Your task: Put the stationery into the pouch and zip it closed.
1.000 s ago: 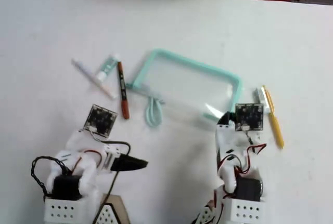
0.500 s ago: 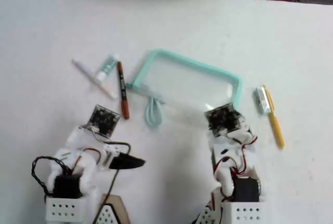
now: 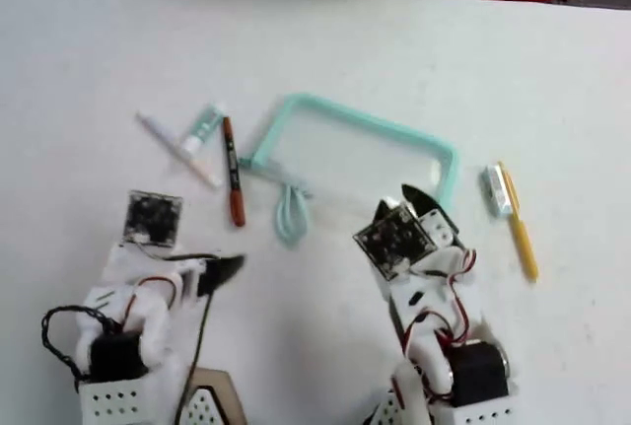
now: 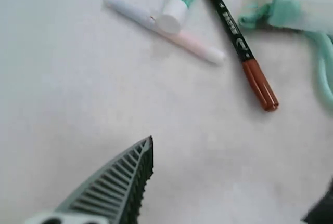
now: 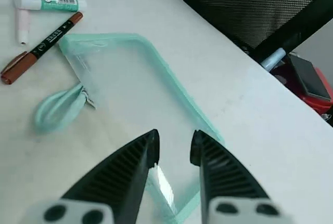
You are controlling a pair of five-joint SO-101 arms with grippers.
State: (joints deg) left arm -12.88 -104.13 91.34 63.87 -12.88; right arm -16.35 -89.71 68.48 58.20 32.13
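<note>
The right claw (image 5: pixel 174 141) hovered over the near edge of the clear, mint-rimmed pouch (image 5: pixel 130 78), jaws slightly apart and empty. The left claw (image 3: pixel 219 269) gaped wide above the table (image 4: pixel 62 89). Ahead of it lay a brown marker (image 4: pixel 239 42), a glue stick (image 4: pixel 177 5) and a pastel pen (image 4: pixel 179 39). A yellow pen (image 3: pixel 518 228) lay just outside the right claw

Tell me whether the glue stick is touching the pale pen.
Touching. The left wrist view shows the glue stick's white end lying against the pale pen, with no gap between them.
</note>
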